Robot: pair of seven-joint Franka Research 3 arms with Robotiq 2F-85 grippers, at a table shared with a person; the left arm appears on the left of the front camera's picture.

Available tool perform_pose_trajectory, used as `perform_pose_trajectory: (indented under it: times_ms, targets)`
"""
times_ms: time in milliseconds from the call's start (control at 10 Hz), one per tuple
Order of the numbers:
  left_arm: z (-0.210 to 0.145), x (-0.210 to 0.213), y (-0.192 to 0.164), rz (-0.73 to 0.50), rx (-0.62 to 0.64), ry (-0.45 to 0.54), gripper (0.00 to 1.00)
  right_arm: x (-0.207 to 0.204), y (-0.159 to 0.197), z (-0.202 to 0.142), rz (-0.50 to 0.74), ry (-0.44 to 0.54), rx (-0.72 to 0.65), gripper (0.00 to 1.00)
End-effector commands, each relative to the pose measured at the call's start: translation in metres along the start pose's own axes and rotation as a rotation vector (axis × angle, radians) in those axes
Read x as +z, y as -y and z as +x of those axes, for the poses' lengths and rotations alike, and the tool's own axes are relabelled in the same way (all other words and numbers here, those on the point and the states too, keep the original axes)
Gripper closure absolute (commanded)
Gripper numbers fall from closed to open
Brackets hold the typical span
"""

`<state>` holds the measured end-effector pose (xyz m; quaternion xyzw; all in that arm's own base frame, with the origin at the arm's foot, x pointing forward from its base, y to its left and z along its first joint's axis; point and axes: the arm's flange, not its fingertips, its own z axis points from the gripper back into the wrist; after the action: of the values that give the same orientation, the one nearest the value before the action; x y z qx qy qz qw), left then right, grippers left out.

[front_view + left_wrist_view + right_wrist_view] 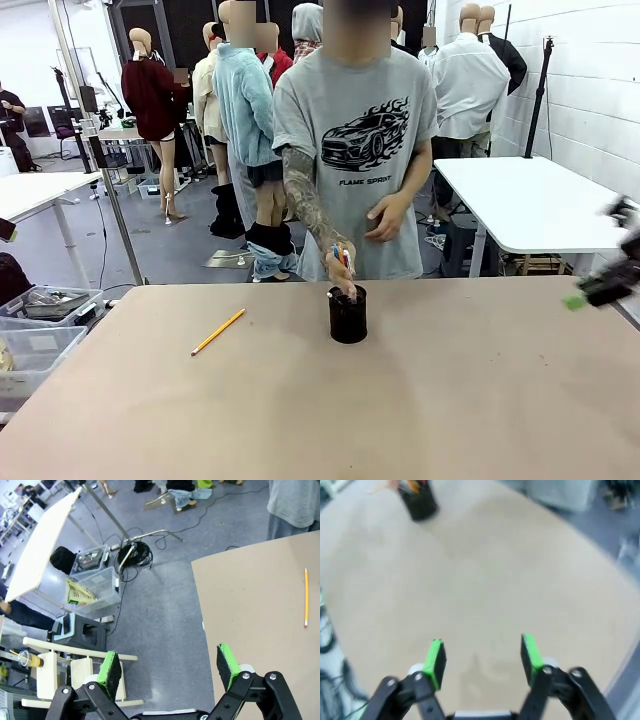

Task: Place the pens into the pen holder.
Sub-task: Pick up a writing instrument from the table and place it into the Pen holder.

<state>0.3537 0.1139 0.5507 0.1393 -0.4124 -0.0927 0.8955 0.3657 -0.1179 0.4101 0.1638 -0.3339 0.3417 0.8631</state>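
Observation:
The black mesh pen holder (347, 314) stands near the far middle of the table. A person's hand (341, 266) holds a few pens (344, 260) over its rim. A yellow-orange pencil (218, 331) lies on the table to the holder's left, and it lies near the right edge of the left wrist view as well (305, 598). My left gripper (170, 667) is open, hanging past the table's edge over the floor. My right gripper (482, 660) is open above bare table, blurred, with the holder (418, 502) far off at top left. From the front, the right gripper (600, 286) is at the right edge.
The brown table (400, 420) has open room in front of the holder. Clear plastic bins (35, 330) sit on the floor off the table's left side, beside a white table (30, 190). Another white table (530, 200) stands behind at right.

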Motion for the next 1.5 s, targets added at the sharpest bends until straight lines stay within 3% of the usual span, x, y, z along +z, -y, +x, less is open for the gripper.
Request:
perform_pose_trajectory:
  times_ms: [0, 200, 300, 400, 500, 1200, 1400]
  targets:
    - [-0.001, 0.000, -0.001, 0.005, 0.000, -0.005, 0.00, 0.038, -0.016, -0.050, -0.131, -0.027, -0.207, 0.25]
    - [-0.001, 0.000, -0.001, 0.005, 0.000, -0.005, 0.00, 0.078, -0.026, -0.102, -0.292, 0.087, -0.409, 0.25]
    - [-0.001, 0.000, -0.001, 0.005, 0.000, -0.005, 0.00, 0.083, -0.027, -0.112, -0.305, 0.115, -0.441, 0.25]
    - [-0.001, 0.000, -0.001, 0.005, 0.000, -0.005, 0.00, 0.080, -0.022, -0.112, -0.304, 0.117, -0.455, 0.25]
    - [-0.001, 0.000, -0.001, 0.005, 0.000, -0.005, 0.00, 0.104, 0.037, -0.098, -0.282, 0.060, -0.392, 0.25]
    - [0.000, 0.000, 0.000, 0.000, 0.000, 0.000, 0.00, 0.104, 0.037, -0.098, -0.282, 0.060, -0.392, 0.25]
    - [0.039, -0.036, 0.023, -0.065, -0.040, -0.052, 0.00, 0.104, 0.037, -0.098, -0.282, 0.060, -0.392, 0.25]
